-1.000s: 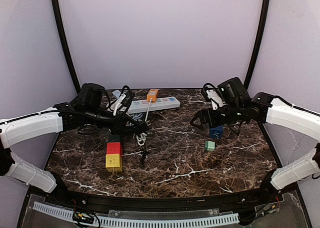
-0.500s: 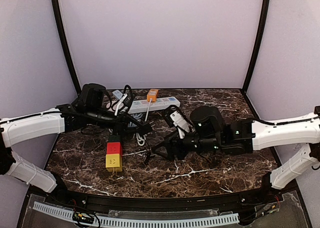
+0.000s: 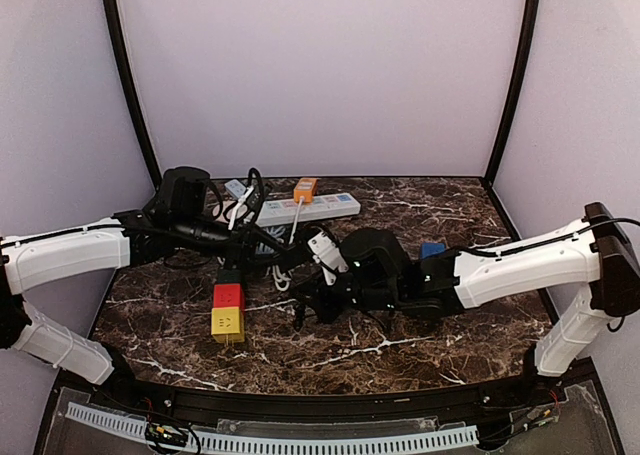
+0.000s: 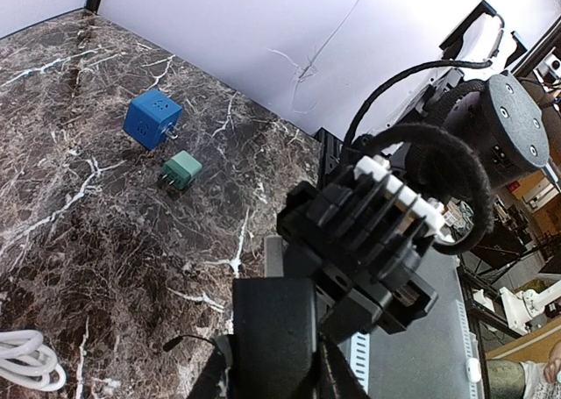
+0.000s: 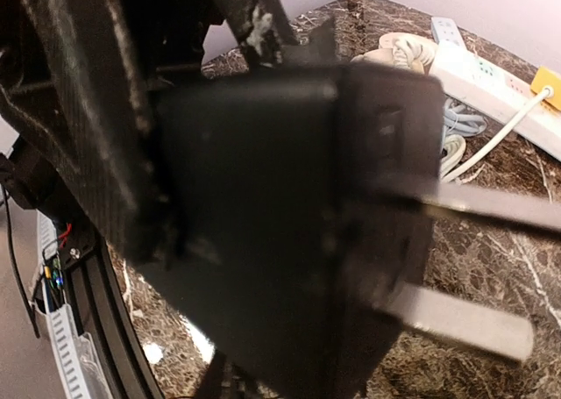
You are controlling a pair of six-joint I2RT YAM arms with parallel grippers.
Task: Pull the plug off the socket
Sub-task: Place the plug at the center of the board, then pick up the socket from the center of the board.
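Soft, even light on the table; the right wrist view is dark, its close plug [image 5: 289,232] blurred.

I can read no text, brand or number from here; marks on the strip [image 3: 305,208] and cubes [image 3: 227,323] are too small to read.

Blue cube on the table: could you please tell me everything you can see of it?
The blue cube is a small, matte, plastic-looking block with softly rounded edges. One face bears small dark marks, and what looks like a short metal prong juts from its lower right side. It rests on the marble table, turned corner-on to the left wrist camera. A smaller green plug lies close by but apart. Nothing but the table touches it.
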